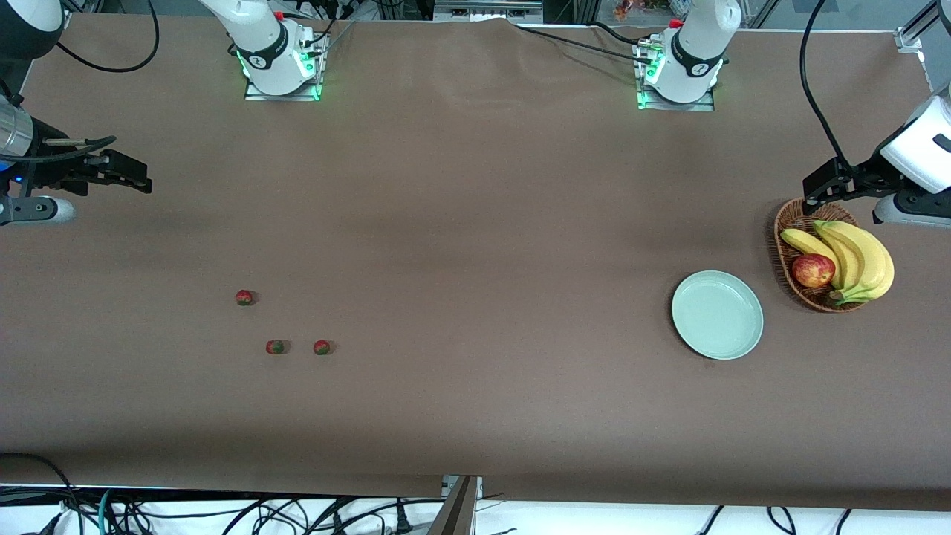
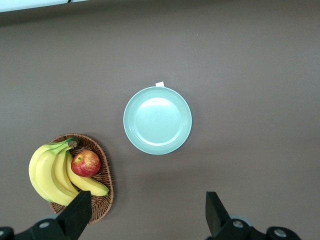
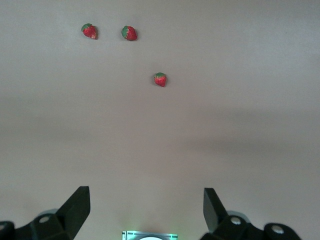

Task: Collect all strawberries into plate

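Three strawberries lie on the brown table toward the right arm's end: one [image 1: 244, 297] farther from the front camera, two [image 1: 276, 347] [image 1: 322, 347] side by side nearer to it. The right wrist view shows them too [image 3: 160, 79] [image 3: 129, 33] [image 3: 90, 31]. The mint-green plate [image 1: 717, 314] [image 2: 157, 120] sits bare toward the left arm's end. My right gripper [image 1: 141, 178] [image 3: 145, 205] hangs open and holds nothing, well apart from the berries. My left gripper [image 1: 811, 189] [image 2: 147, 210] hangs open and holds nothing, over the basket's rim.
A brown wicker basket [image 1: 780, 230] [image 2: 105, 197] beside the plate holds bananas [image 1: 854, 260] and a red-yellow apple [image 1: 813, 270]. The two arm bases [image 1: 278, 63] [image 1: 680, 74] stand along the table's edge farthest from the front camera. Cables [image 1: 223, 513] hang below the near edge.
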